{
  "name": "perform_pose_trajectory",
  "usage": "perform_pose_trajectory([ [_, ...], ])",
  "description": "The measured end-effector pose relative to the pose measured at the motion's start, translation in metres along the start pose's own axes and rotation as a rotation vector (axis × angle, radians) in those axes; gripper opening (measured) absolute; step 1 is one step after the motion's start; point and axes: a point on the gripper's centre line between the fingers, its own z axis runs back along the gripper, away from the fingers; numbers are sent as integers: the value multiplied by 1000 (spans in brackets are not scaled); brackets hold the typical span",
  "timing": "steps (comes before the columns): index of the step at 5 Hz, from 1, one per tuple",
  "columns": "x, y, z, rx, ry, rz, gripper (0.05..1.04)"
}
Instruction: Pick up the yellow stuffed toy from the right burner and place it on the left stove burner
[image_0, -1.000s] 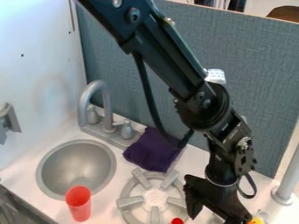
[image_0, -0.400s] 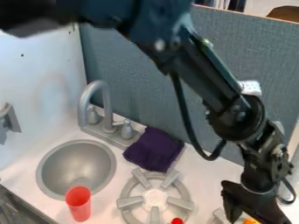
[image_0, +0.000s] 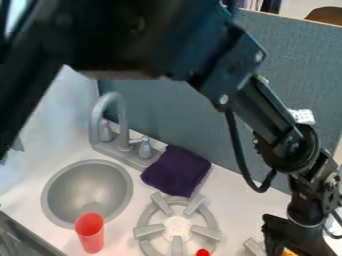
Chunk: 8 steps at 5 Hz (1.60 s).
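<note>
- Hand low at the near right, below the slanting arm; presumably angled down to suit low things. Spread wide, not pressed together; cannot tell whether pinching anything.
- Orange item at the near right, just beside the hand; too hidden to name, or to judge as touching or apart.
- Grey piece just left of the hand, perhaps part of another burner.
- Burner left of that, with prongs set around the middle, likely to bear a pan evenly.
- Red thing by the burner's near right side; purpose unclear.
- Cloth bunched flat on the surface, far of the burner and right of the faucet, perhaps handy for wiping.
- Faucet curved at the sink's far side, as if to pour inward.
- Cup upright by the sink's near rim, seemingly steady on its base.
</note>
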Motion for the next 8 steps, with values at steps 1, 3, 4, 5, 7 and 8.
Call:
perform_pose_trajectory([
  [1, 4, 1, -12, 21, 49, 12, 1001],
  [3, 5, 6, -25, 69, 129, 67, 731],
  [4, -2, 3, -23, 66, 117, 62, 598],
  [5, -12, 1, -3, 52, 74, 35, 541],
  [7, -35, 9, 15, 54, 38, 34, 535],
  [8, -39, 40, 28, 88, -5, 78, 535],
])
